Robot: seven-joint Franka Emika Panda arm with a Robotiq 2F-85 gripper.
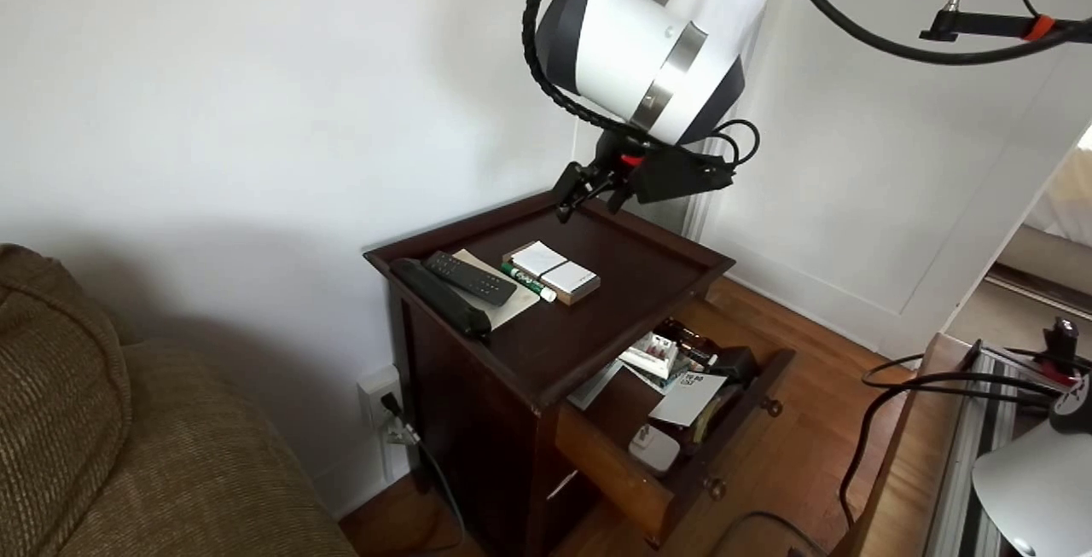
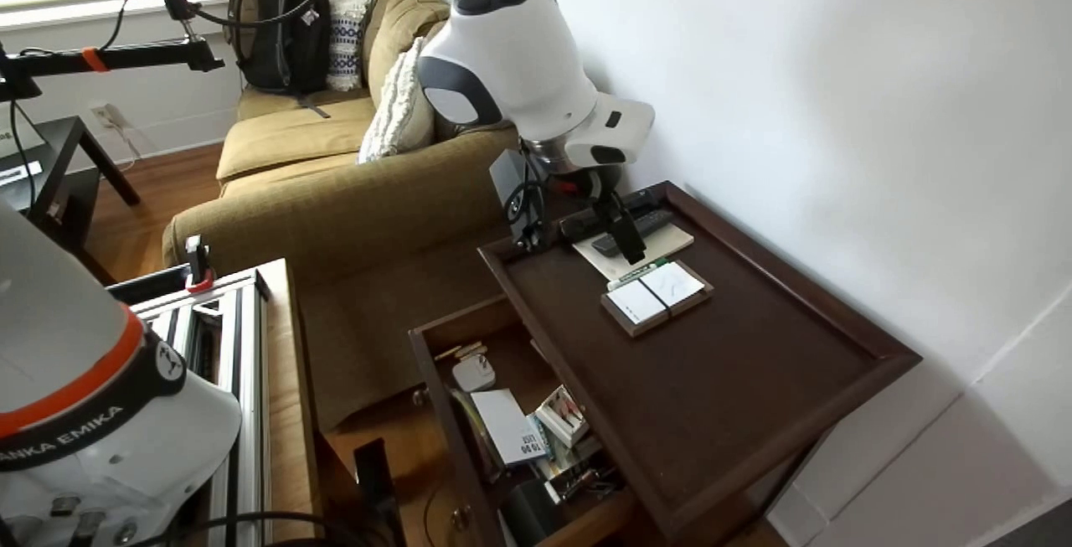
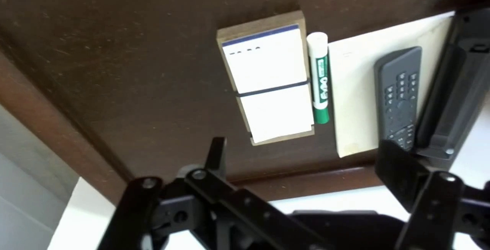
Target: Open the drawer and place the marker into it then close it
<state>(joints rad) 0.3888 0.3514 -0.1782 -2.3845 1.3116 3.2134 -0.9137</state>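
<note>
1. The jaws are standing wide apart, holding nothing, and are hanging above the tabletop (image 1: pixel 636 263) in both exterior views.
2. In the wrist view, the green-and-white marker (image 3: pixel 320 79) is lying at about twelve o'clock from the gap between the jaws, apart from both tips; its white end is pointing to twelve, its green end to six.
3. In an exterior view, the marker (image 1: pixel 529 281) is sitting at seven o'clock from the jaws; in an exterior view, the marker (image 2: pixel 638 274) is showing nearer four o'clock.
4. At the marker's nine o'clock in the wrist view, a banded notepad (image 3: pixel 277 116) is resting just beside it; whether they are touching, I cannot tell.
5. At its three o'clock, a pale card (image 3: pixel 356 100) is lying under a gray remote (image 3: pixel 400 93), with a black bar (image 3: pixel 457 89) lying beyond.
6. The drawer (image 1: pixel 610 463) is standing open, lying between four and five o'clock from the marker there, and is holding a "TO DO LIST" pad (image 1: pixel 688 397).
</note>
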